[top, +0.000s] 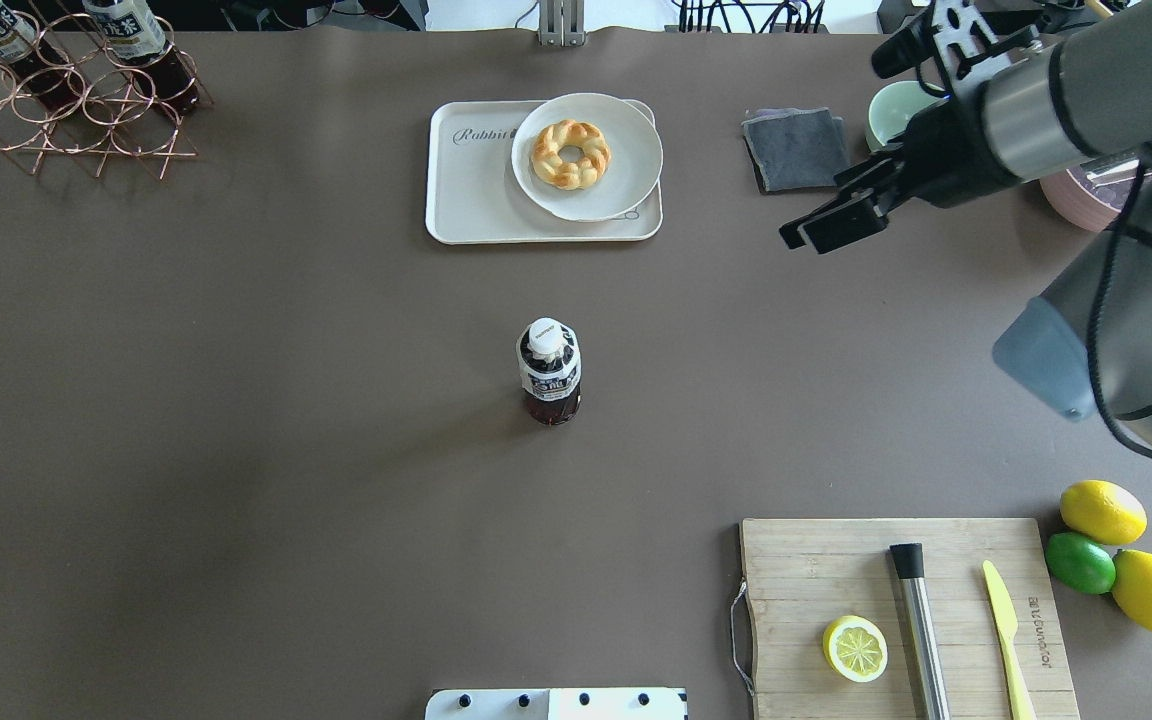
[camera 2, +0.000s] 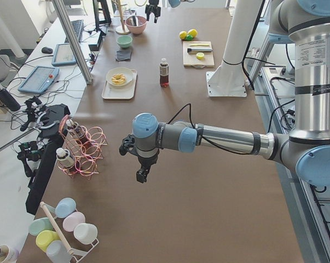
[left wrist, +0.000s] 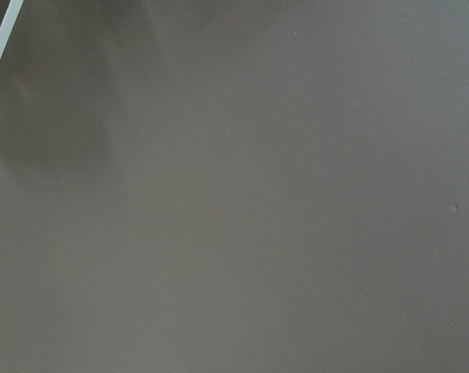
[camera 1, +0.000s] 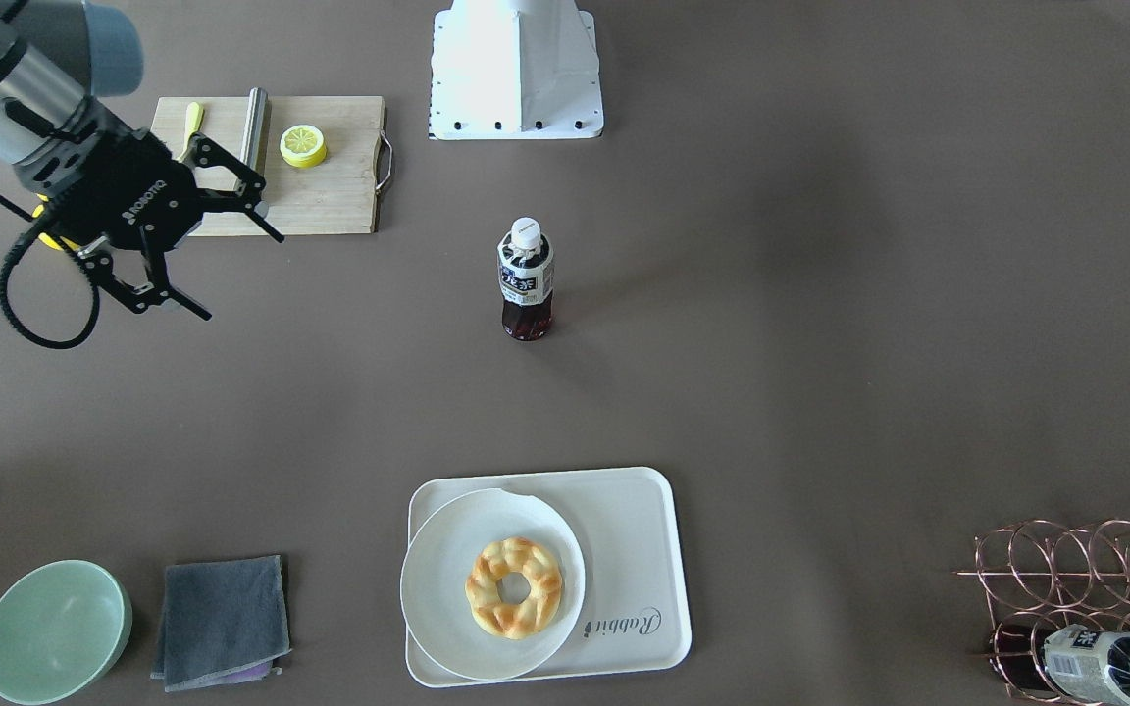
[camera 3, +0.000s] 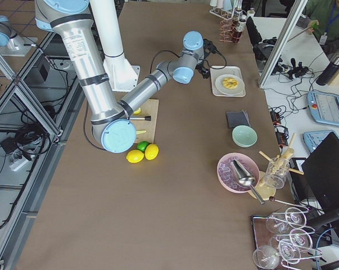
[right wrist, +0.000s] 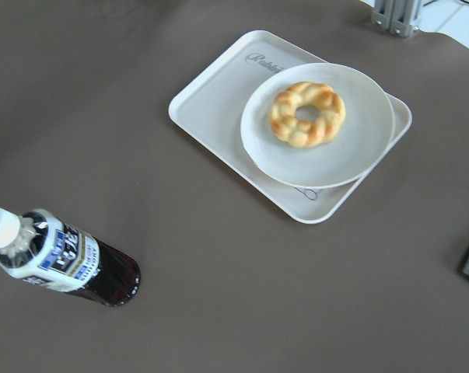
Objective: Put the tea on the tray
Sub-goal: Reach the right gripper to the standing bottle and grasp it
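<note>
Your table is a flat, matte brown sheet. The right gripper hangs above it, black and angular, with its two thin fingers spread wide and nothing between them. The left gripper shows only in the side view, pointing down over plain table, and you cannot tell there whether its fingers are parted.

The board is pale wood with straight edges and a wire handle. It lies well apart from the right fingers, on the robot's side of them.

The tray is smooth cream plastic with rounded corners and a raised rim. It lies to the robot's left of the right fingers. A round white plate fills the tray end nearer those fingers and overhangs the rim there. The lettered end, beyond the plate from the fingers, is bare.

A soft grey folded cloth lies near the fingers, on the far side.

The tea stands upright on the table, a small clear bottle of dark liquid with a white cap. It is well apart from the fingers and from the tray, with only brown surface between.

A braided, glazed doughnut sits mid-plate.
</note>
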Robot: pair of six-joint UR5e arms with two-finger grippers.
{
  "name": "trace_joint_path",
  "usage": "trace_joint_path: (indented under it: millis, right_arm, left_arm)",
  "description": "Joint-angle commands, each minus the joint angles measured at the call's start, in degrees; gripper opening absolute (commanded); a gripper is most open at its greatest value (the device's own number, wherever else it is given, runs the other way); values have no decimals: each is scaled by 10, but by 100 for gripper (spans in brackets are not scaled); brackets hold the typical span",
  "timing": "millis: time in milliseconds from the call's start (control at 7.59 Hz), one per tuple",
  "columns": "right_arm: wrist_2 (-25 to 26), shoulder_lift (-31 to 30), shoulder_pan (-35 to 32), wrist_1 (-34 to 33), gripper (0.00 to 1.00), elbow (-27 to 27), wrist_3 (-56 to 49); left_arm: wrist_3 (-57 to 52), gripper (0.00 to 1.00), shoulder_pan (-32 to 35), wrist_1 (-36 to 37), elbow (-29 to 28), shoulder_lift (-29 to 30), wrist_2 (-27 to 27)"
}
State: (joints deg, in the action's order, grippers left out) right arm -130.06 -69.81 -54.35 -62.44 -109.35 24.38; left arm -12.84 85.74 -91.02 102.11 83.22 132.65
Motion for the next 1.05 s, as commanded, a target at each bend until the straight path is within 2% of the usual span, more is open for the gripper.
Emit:
trace_joint_path:
  millis: [0, 263, 527, 659, 922]
  right_arm:
    - [181, 76, 144, 18, 100, -5, 89]
    - [322, 99, 232, 17, 100, -6, 101]
    - [415, 100, 295, 16, 100, -6, 101]
    - [450, 100, 321, 15, 100, -5, 100]
    - [470, 99, 332, 15, 100, -2, 99]
  left_arm:
    - [-1, 98, 0, 0, -9, 1, 5]
    - [-1, 98, 0, -1, -14, 3, 5]
    - [-2, 98, 0, 0, -15, 2, 5]
    - [-2, 98, 0, 0, -16, 2, 6]
    - [-3, 98, 0, 0, -16, 1, 5]
